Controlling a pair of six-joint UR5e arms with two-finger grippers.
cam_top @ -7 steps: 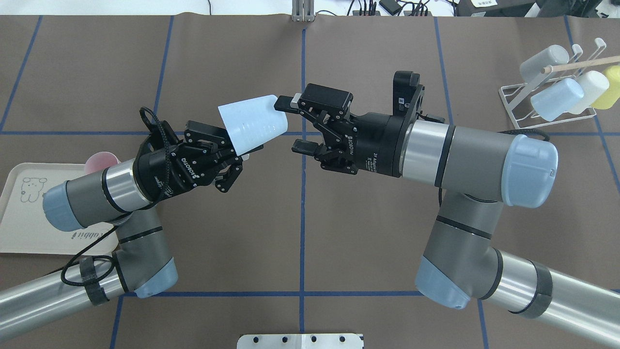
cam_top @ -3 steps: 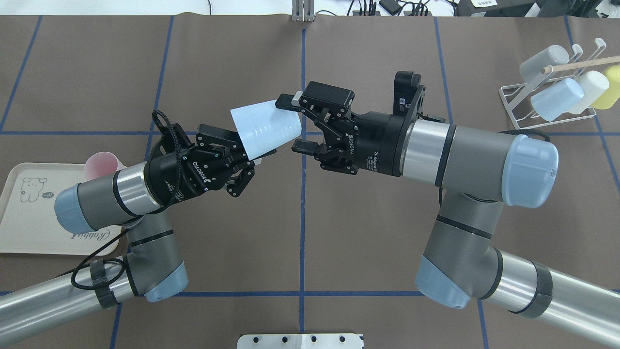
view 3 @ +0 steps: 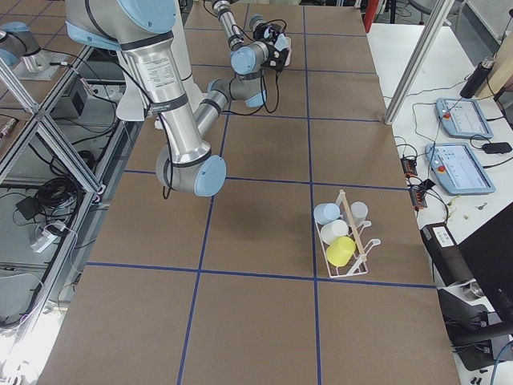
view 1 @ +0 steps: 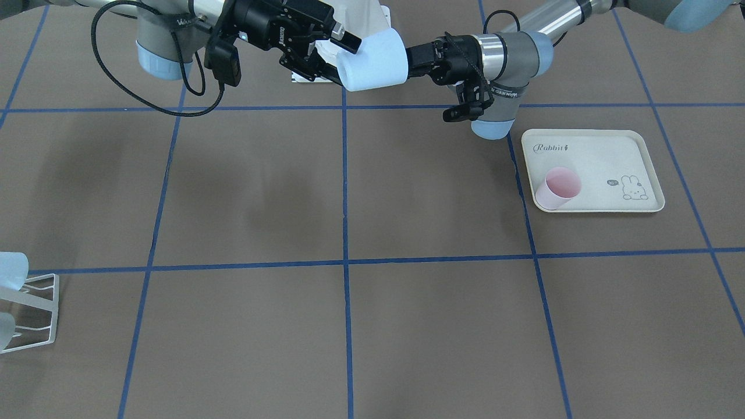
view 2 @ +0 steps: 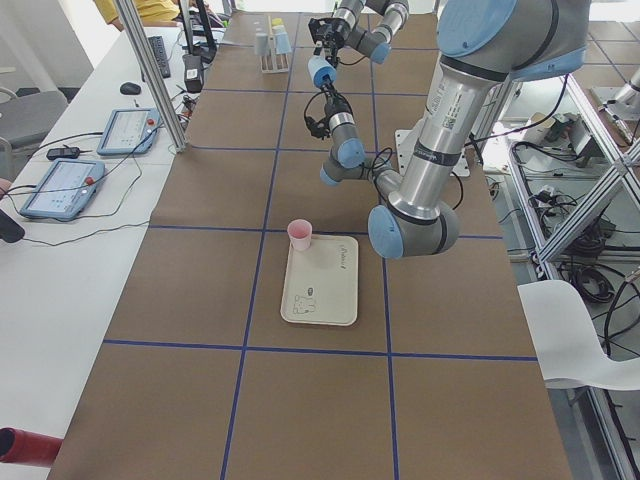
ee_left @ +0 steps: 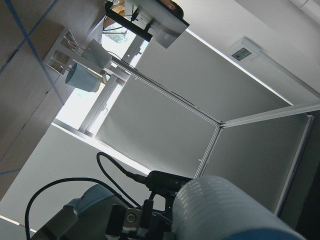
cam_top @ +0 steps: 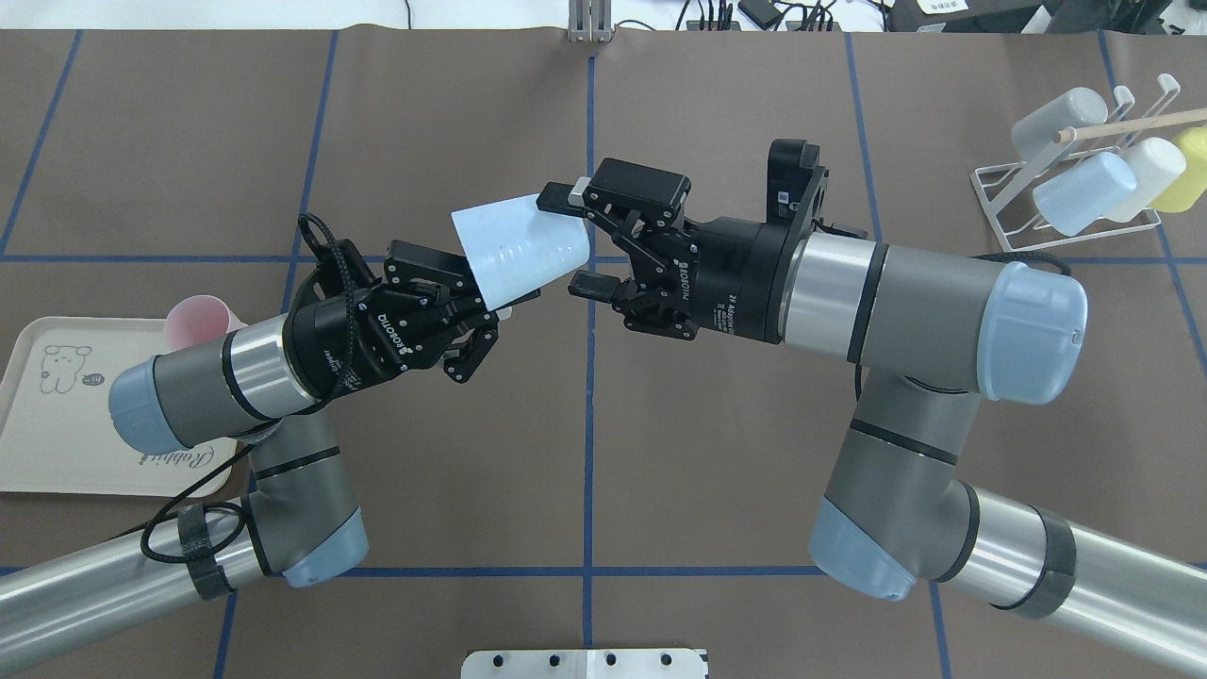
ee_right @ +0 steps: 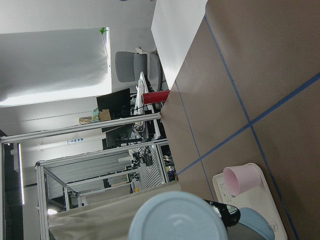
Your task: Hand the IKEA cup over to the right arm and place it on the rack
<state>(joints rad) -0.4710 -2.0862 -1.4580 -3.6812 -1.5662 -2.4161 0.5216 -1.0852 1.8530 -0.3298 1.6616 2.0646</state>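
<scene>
IKEA cup (cam_top: 519,250), pale blue, hung mid-air over tabletop centre, rim end clamped in left gripper (cam_top: 490,300). Right gripper (cam_top: 573,243) spread wide, fingers (cam_top: 592,283) straddling cup's base. Pink cup (cam_top: 196,316) on tray (cam_top: 57,453) at left edge. Rack (cam_top: 1000,203) at far right corner carried four cups (cam_top: 1084,193).

Two cameras look steeply down on the brown, blue-gridded table (cam_top: 717,113) from opposite long edges, two sight along it from its ends; both wrist cameras crowd the pale blue plastic cup (ee_left: 235,210).
</scene>
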